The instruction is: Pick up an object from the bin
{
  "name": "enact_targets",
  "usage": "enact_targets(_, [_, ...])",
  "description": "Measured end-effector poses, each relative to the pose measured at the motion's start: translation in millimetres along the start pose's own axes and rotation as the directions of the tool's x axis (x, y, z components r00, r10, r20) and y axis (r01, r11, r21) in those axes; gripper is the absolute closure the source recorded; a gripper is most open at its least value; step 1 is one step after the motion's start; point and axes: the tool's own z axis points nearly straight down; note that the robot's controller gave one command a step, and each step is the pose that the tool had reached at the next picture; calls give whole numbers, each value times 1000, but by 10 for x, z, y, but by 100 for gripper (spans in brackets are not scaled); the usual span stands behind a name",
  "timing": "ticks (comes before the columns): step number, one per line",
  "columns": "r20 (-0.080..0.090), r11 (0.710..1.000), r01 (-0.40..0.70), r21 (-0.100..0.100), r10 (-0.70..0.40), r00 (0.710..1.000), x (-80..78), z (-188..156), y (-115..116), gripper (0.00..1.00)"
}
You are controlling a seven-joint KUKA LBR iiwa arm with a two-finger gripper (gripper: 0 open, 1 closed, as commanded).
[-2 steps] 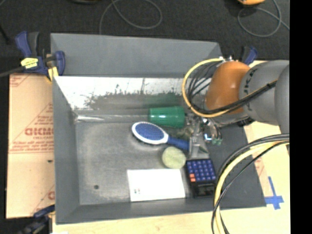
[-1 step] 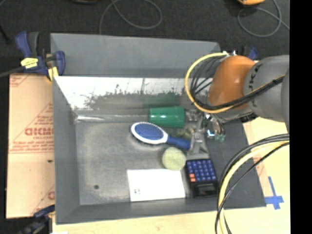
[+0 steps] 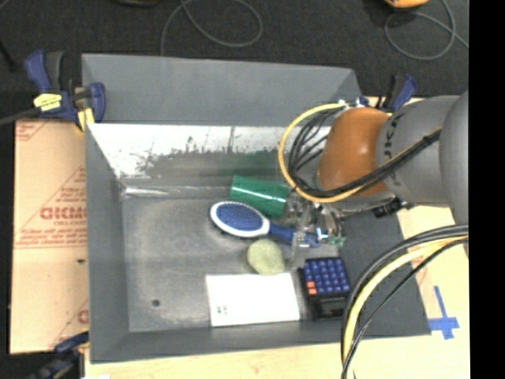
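Hovering end effector (image 3: 306, 234) by the right wall of the bin (image 3: 106, 212)
It is hanging over the handle of the brush (image 3: 237, 218); grip state cannot be told.

The grey metal bin (image 3: 170, 247) carries five loose things, all gathered toward the right half of its floor. A green cup (image 3: 259, 195) lies on its side near the back wall. Just in front of it rests a blue oval brush (image 3: 238, 218) with a white rim. A pale yellow-green ball (image 3: 266, 258) sits just in front of the brush. A flat white box (image 3: 252, 299) lies along the front wall, and a dark blue keypad (image 3: 326, 283) lies just beside it on the right.
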Motion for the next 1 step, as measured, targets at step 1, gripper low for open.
enact_targets(1, [14,999,34,-2,-34,999,-336,-55,-369,100])
